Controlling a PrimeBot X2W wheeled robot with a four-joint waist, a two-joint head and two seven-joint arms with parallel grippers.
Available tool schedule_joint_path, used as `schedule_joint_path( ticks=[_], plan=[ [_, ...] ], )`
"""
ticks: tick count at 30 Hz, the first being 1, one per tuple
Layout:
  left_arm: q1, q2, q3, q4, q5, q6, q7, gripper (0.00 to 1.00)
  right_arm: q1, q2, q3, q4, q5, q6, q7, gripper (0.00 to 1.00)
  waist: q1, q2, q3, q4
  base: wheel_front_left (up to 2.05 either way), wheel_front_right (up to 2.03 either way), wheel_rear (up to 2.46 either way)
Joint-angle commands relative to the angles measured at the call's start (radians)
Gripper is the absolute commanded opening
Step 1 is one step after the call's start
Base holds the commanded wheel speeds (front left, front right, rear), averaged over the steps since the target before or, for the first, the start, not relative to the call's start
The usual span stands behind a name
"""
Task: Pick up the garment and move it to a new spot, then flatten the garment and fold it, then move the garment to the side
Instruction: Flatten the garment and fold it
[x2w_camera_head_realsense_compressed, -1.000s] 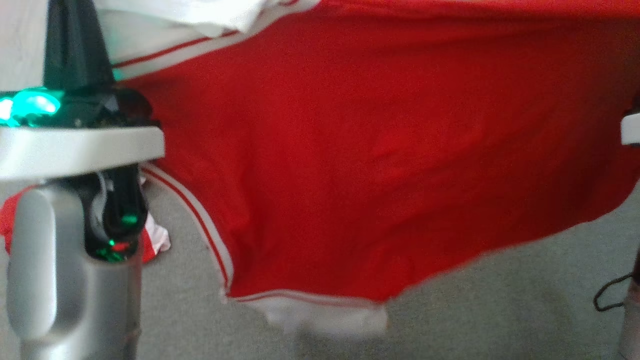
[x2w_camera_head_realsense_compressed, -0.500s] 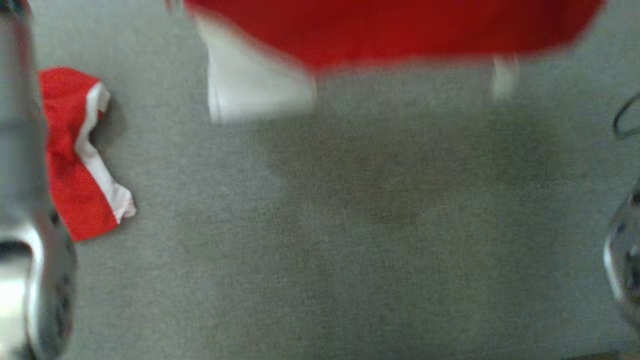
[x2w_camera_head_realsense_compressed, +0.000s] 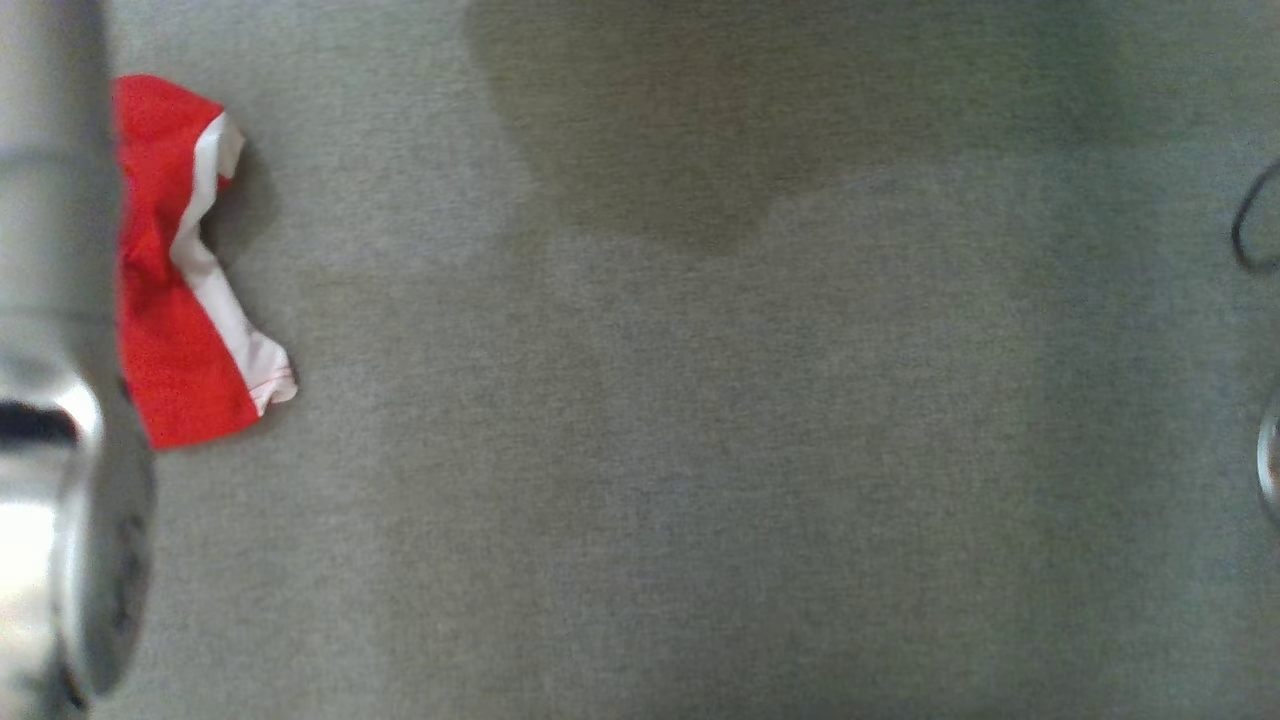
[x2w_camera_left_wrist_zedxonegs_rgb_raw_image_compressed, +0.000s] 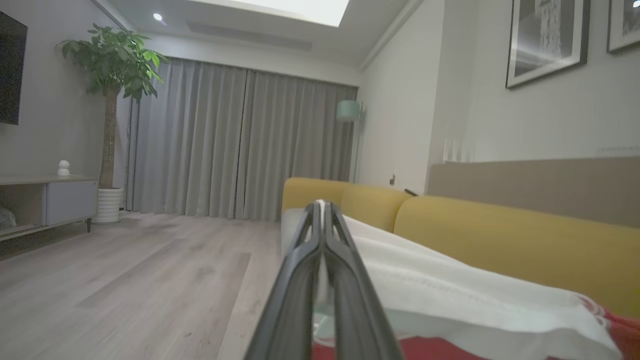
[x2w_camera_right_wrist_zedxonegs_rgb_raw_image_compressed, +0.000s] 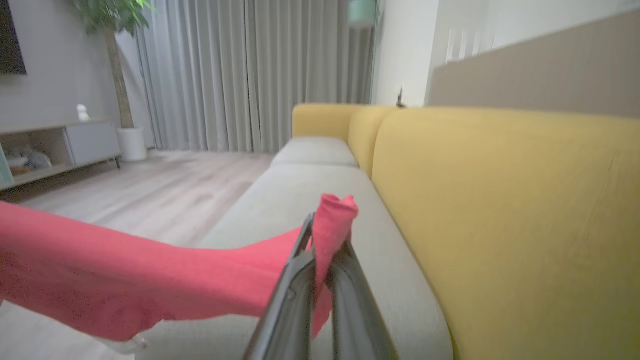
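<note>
Right wrist view: above the sofa (x2w_camera_right_wrist_zedxonegs_rgb_raw_image_compressed: 500, 200) seat, the right gripper (x2w_camera_right_wrist_zedxonegs_rgb_raw_image_compressed: 326, 232) is clamped on a red fold of the garment (x2w_camera_right_wrist_zedxonegs_rgb_raw_image_compressed: 150, 270); the left gripper (x2w_camera_left_wrist_zedxonegs_rgb_raw_image_compressed: 321, 206) pinches its white edge, probably to spread it flat.

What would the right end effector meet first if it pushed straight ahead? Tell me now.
Shut on the red garment, the right end effector points along the grey sofa seat; likely first contact is that seat or the yellow armrest beyond, depth unclear.

We see a yellow sofa (x2w_camera_right_wrist_zedxonegs_rgb_raw_image_compressed: 500, 200), grey curtains (x2w_camera_left_wrist_zedxonegs_rgb_raw_image_compressed: 240, 145), potted plant (x2w_camera_left_wrist_zedxonegs_rgb_raw_image_compressed: 112, 60) (by the curtains), framed picture (x2w_camera_left_wrist_zedxonegs_rgb_raw_image_compressed: 547, 42), wood floor (x2w_camera_left_wrist_zedxonegs_rgb_raw_image_compressed: 125, 280).
</note>
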Motion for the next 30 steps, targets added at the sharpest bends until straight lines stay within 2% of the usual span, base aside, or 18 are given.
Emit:
schedule_joint_path(
  ticks=[1, 9, 13, 16, 23, 30],
  plan=[
    [0.023, 0.043, -0.007, -0.016, 0.015, -0.008, -0.008, 0.00, 0.024, -0.010, 0.006, -0.004, -0.007, -0.001, -0.008, 0.00, 0.0000, 0.0000, -0.003, 0.011, 0.00, 0.00, 0.00],
    [0.356, 0.065, -0.186, 0.055, 0.069, -0.036, -0.005, 0.00, 0.253, -0.086, 0.067, 0.187, 0.038, -0.001, 0.019, 0.00, 0.0000, 0.0000, -0.087, 0.052, 0.00, 0.00, 0.00],
    [0.505, 0.085, -0.277, 0.009, 0.054, -0.038, 0.032, 0.00, 0.350, -0.112, 0.132, 0.242, 0.095, -0.001, 0.074, 0.00, 0.0000, 0.0000, -0.156, 0.054, 0.00, 0.00, 0.00],
    [0.606, 0.128, -0.345, -0.063, 0.016, -0.039, 0.080, 0.00, 0.403, -0.128, 0.204, 0.254, 0.157, -0.001, 0.129, 0.00, 0.0000, 0.0000, -0.207, 0.048, 0.00, 0.00, 0.00],
    [0.806, 0.252, -0.449, -0.283, -0.065, -0.039, 0.229, 0.00, 0.540, -0.186, 0.412, 0.161, 0.350, -0.001, 0.292, 0.00, 0.0000, 0.0000, -0.319, 0.038, 0.00, 0.00, 0.00],
    [1.009, 0.347, -0.471, -0.567, -0.156, -0.024, 0.409, 0.00, 0.718, -0.318, 0.585, -0.076, 0.605, -0.001, 0.508, 0.00, 0.0000, 0.0000, -0.411, 0.025, 0.00, 0.00, 0.00]
  ],
)
